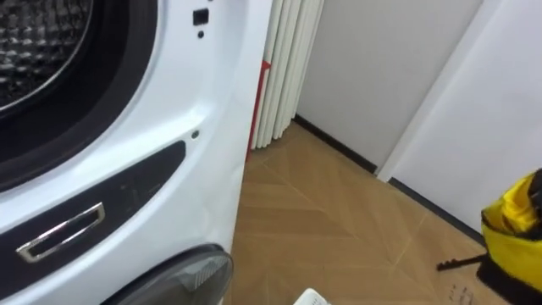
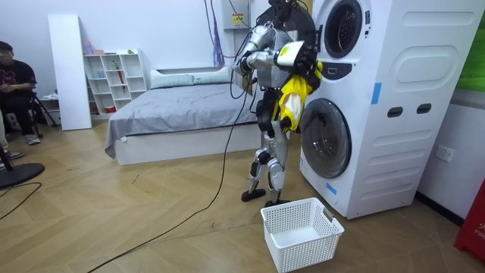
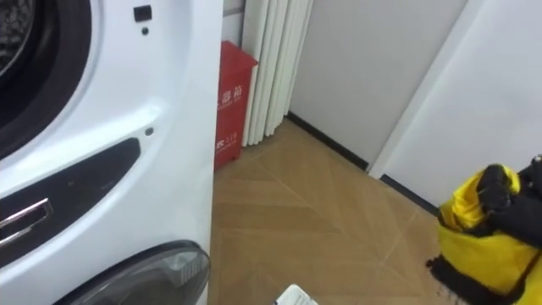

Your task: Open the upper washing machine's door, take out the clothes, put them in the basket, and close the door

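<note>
room view: at the room view's left you see a seated person (image 2: 15,83), a white shelf unit (image 2: 114,76) and a grey bed (image 2: 182,110); a white basket (image 2: 303,246) sits on the wooden floor (image 2: 136,220). right eye view: a red box (image 3: 230,106) stands beside white folded panels (image 3: 273,63).

The washing machine (image 1: 212,85) has a smooth, glossy white shell. Its drum (image 1: 34,34) is dimpled bare metal, and a bright chromed frame sits within its dark panel (image 1: 144,182). The yellow garment (image 3: 474,246) is thin, slick-looking cloth. The floor (image 1: 322,229) is satin wood herringbone. The laundry basket (image 2: 307,246) is white latticed plastic.
</note>
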Tool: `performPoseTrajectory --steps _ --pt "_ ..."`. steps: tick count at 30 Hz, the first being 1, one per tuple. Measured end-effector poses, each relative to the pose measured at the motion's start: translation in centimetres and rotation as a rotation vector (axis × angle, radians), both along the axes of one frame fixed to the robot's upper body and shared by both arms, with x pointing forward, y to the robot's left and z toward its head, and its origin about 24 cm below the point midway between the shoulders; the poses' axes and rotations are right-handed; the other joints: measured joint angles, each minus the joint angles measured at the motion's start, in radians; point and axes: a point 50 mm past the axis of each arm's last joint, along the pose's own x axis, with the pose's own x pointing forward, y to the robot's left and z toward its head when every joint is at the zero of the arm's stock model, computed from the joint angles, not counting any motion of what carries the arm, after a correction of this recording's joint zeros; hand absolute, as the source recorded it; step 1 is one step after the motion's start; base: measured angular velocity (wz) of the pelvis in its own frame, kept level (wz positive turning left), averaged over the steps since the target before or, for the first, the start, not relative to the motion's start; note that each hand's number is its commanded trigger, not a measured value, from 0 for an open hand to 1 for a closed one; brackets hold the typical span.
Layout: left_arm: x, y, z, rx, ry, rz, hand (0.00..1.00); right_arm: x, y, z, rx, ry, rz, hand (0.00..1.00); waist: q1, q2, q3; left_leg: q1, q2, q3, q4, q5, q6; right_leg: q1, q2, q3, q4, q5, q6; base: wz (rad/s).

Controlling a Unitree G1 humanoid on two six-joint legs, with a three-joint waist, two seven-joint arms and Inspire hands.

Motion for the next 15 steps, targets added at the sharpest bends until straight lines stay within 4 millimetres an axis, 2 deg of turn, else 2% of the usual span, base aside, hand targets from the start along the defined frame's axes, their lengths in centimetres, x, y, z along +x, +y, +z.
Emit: performPoseTrajectory --steps 1,2,3,4,6,7,8,9,11,12,15 --pt "0.3 -0.2 -0.1 -0.006 0.0 -0.01 0.0 0.1 -0.2 -0.7 0.018 0.022 -0.008 1.0 0.003 0.006 0.001 -0.004 0.0 -0.001 0.001 -0.001 0.001 -0.004 -0.001 -0.002 0.0 0.0 0.0 0.0" --pt "0.8 -0.6 -0.2 -0.017 -0.003 -0.029 0.0 0.1 -0.5 -2.1 0.05 0.073 -0.024 1.0 0.017 0.022 -0.0029 -0.018 -0.002 -0.003 0.004 -0.002 0.004 -0.021 -0.003 -0.002 0.003 0.001 0.002 -0.05" --pt "1.6 -0.8 -0.2 -0.023 -0.017 -0.042 0.0 0.1 -0.6 -3.6 0.082 0.124 -0.03 1.0 0.026 0.031 -0.0007 -0.033 -0.005 -0.003 0.012 -0.004 0.006 -0.039 -0.004 -0.001 0.014 0.0 0.004 -0.05" --pt "1.8 -0.9 -0.2 -0.025 -0.022 -0.048 0.0 0.2 -0.5 -4.2 0.095 0.146 -0.029 1.0 0.028 0.037 0.0026 -0.04 -0.01 -0.004 0.017 -0.004 0.007 -0.046 -0.005 0.0 0.017 -0.001 0.005 -0.07" --pt "2.3 -1.4 -0.4 -0.034 -0.015 -0.096 0.0 0.7 -0.2 -6.4 0.156 0.208 -0.025 1.0 0.039 0.079 0.0127 -0.071 -0.016 -0.018 0.023 -0.003 0.009 -0.069 -0.01 0.005 0.018 0.0 0.009 -0.05" --pt "2.3 -1.5 -0.4 -0.035 -0.011 -0.107 0.0 0.8 -0.2 -7.1 0.176 0.227 -0.03 1.0 0.038 0.088 0.0115 -0.08 -0.017 -0.026 0.028 -0.002 0.01 -0.075 -0.011 0.006 0.019 -0.001 0.01 0.0" --pt "2.5 -1.7 -0.5 -0.037 -0.009 -0.124 0.0 1.0 -0.1 -8.5 0.204 0.276 -0.043 1.0 0.04 0.101 0.0086 -0.095 -0.021 -0.059 0.035 -0.001 0.013 -0.091 -0.013 0.007 0.03 -0.003 0.012 0.05" --pt "2.9 -1.8 -0.5 -0.044 -0.019 -0.125 0.0 1.2 0.1 -9.6 0.226 0.313 -0.046 1.0 0.044 0.113 0.0099 -0.108 -0.028 -0.089 0.034 0.002 0.018 -0.108 -0.015 0.003 0.045 -0.009 0.012 0.06" --pt "3.5 -2.2 -0.5 -0.062 -0.044 -0.121 0.0 1.6 0.4 -10.5 0.252 0.342 -0.043 1.0 0.051 0.129 0.0085 -0.128 -0.037 -0.13 0.034 0.008 0.027 -0.128 -0.02 0.006 0.055 -0.016 0.015 0.12" --pt "3.8 -2.6 -0.6 -0.076 -0.048 -0.137 0.0 1.9 0.6 -11.1 0.272 0.351 -0.046 1.0 0.05 0.138 0.004 -0.143 -0.042 -0.153 0.035 0.011 0.032 -0.141 -0.023 0.006 0.06 -0.015 0.018 0.18" --pt "4.7 -3.0 -0.5 -0.098 -0.075 -0.166 0.0 3.0 1.5 -12.0 0.303 0.358 -0.04 1.0 0.053 0.144 0.0021 -0.18 -0.057 -0.178 0.035 0.019 0.047 -0.183 -0.035 0.001 0.085 -0.014 0.023 0.16"
